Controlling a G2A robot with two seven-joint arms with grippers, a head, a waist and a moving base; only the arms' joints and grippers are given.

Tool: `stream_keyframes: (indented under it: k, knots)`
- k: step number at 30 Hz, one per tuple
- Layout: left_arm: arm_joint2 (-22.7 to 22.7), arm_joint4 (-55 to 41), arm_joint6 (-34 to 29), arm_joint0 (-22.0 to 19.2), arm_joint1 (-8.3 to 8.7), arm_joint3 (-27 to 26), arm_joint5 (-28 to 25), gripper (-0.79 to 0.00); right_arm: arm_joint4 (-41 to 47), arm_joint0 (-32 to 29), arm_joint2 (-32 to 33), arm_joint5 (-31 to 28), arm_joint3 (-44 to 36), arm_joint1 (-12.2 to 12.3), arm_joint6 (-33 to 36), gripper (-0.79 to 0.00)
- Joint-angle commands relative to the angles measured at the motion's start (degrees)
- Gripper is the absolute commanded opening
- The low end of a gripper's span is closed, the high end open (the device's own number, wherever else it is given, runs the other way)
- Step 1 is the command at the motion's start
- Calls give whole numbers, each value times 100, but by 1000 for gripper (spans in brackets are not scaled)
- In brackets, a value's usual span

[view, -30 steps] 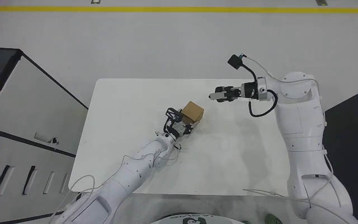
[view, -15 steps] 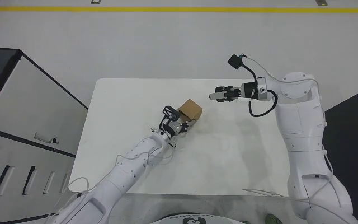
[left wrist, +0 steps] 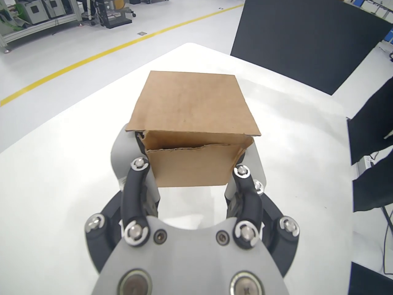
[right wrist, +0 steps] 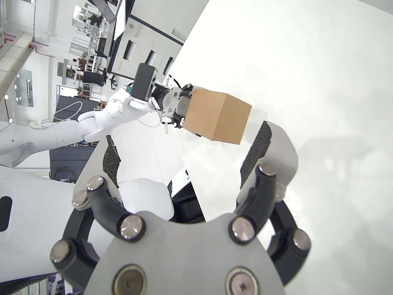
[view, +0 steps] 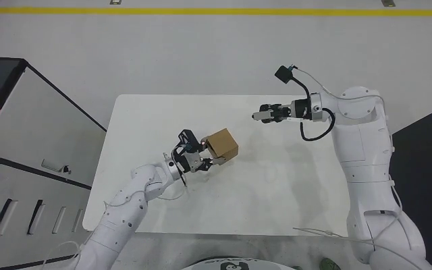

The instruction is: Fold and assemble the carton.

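Left gripper point(left wrist: 188, 155) is clamping the carton point(left wrist: 190, 105), whose flap is gaping slightly; right gripper point(right wrist: 190, 151) is hanging released nearby, probably needing to press that flap down

There is one brown, cube-shaped cardboard carton point(view: 221, 144). It is held above one white rectangular table point(view: 290, 196) with rounded corners. There are two grey-and-black robot grippers, the left gripper point(view: 204, 160) and the right gripper point(view: 258, 115). Each has two fingers point(right wrist: 263, 142), making four in all. Beyond the table there is one yellow floor line point(view: 216, 11) and one grey metal cabinet point(view: 40, 128).
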Motion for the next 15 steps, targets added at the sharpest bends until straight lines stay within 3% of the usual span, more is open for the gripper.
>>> stream_keyframes:
  k: [1, 10, 15]
  knots:
    - [12, 5, 8, -9, -4, 24, 26, -785, 0, 0, 0, 0, 0, 0, 0, 0]
    - [14, -41, -30, 15, -2, 25, 23, -785, 0, 0, 0, 0, 0, 0, 0, 0]
    - [-519, -243, -39, 199, 139, -464, -548, -785, 0, 0, 0, 0, 0, 0, 0, 0]
